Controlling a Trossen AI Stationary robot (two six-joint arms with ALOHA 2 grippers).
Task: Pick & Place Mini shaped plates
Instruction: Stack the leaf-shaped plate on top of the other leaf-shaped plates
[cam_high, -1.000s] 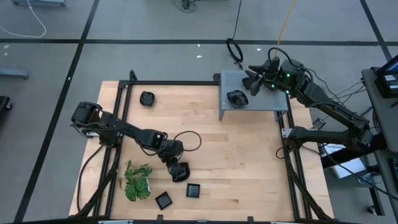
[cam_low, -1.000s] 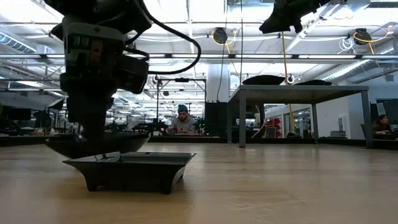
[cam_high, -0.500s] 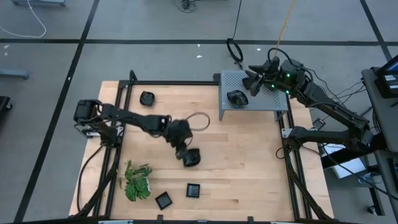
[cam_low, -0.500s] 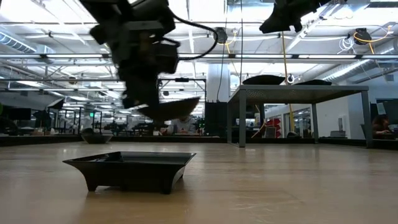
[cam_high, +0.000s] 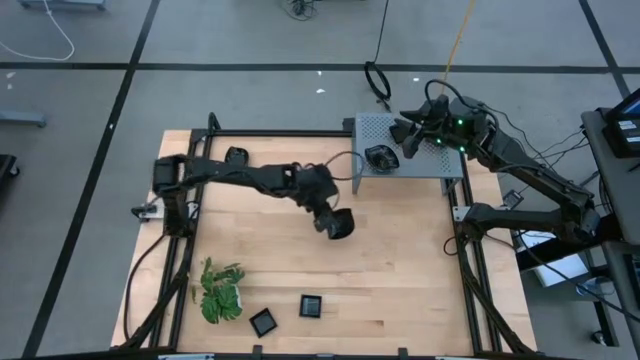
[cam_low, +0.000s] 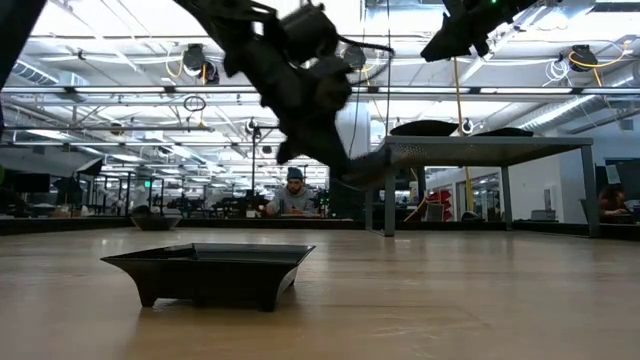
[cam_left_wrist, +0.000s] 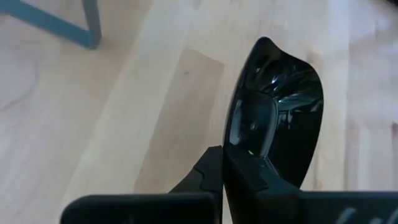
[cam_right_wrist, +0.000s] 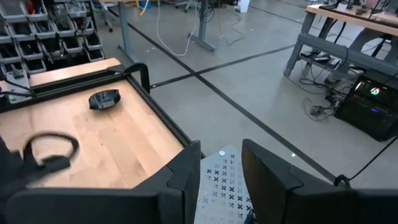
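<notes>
My left gripper (cam_high: 331, 220) is shut on a small black dish (cam_high: 341, 224) above the middle of the table, short of the grey perforated stand (cam_high: 440, 160). In the left wrist view the glossy dish (cam_left_wrist: 277, 118) stands on edge between the fingers. Two black dishes lie on the stand. Another (cam_high: 236, 157) lies near the table's far left corner, and two square ones (cam_high: 311, 305) (cam_high: 263, 321) lie near the near edge. My right gripper (cam_high: 407, 135) hovers open over the stand. My left gripper pinches the dish by its rim (cam_left_wrist: 231, 149) between the two fingers. The dish is lifted clear of the table and tilted on edge in the hold, its glossy hollow side turned toward one finger.
A green leafy plant (cam_high: 220, 292) lies near the table's near left corner. A black frame rail (cam_high: 280, 133) runs along the far edge. The square dish (cam_low: 205, 272) stands close in the low view. People sit in the room beyond the table.
My left arm has carried the dish up from beside the plant and the square dishes, away from the near edge and toward the table's right, closing on the grey stand. The dish is lifted clear. My right arm has kept still.
</notes>
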